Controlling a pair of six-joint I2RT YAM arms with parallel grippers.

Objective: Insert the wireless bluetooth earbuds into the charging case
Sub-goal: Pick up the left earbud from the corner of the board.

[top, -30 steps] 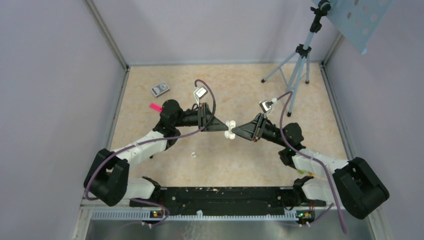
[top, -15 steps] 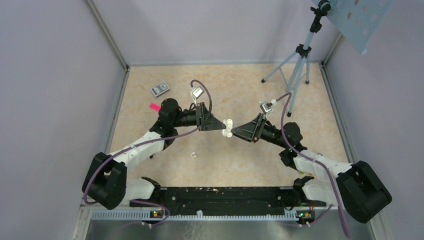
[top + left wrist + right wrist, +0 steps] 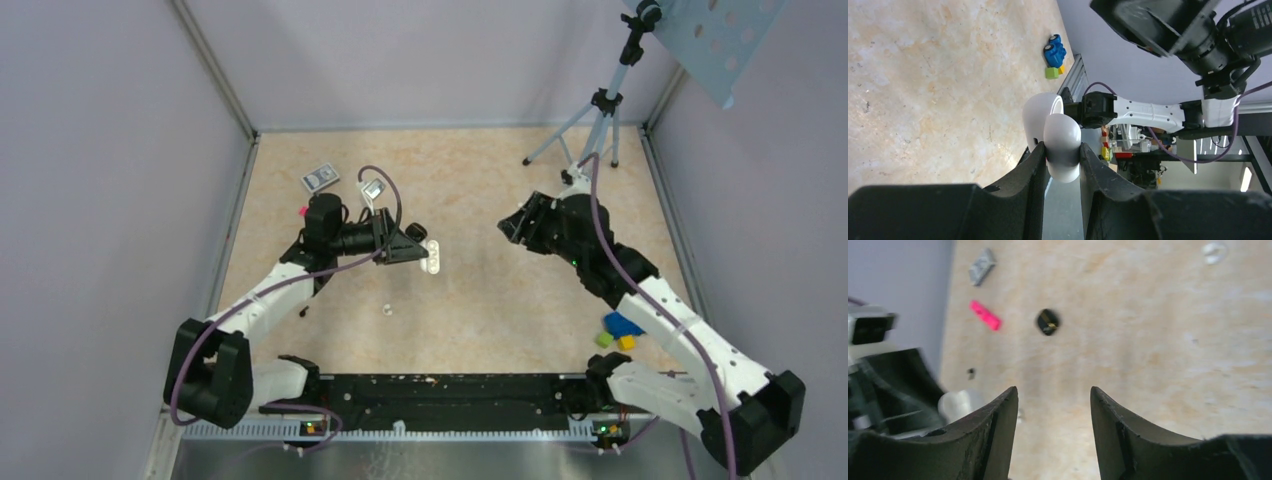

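Observation:
My left gripper is shut on a white pill-shaped hinged object. That object hangs above the table, spread into two rounded lobes. One tiny white earbud lies on the table nearer the arm bases. A small black rounded thing with a pale spot, seemingly the charging case, lies beside a pink piece. In the top view it shows just beside my left gripper. My right gripper hangs open and empty, well to the right of the white object.
A grey box lies at the back left, and the pink piece peeks out by my left arm. A tripod stands at the back right. Blue, green and yellow blocks lie by my right forearm. Walls enclose the table.
My right gripper let go of the white object, opened and drew back to the right. My left arm carried the object a little to the left.

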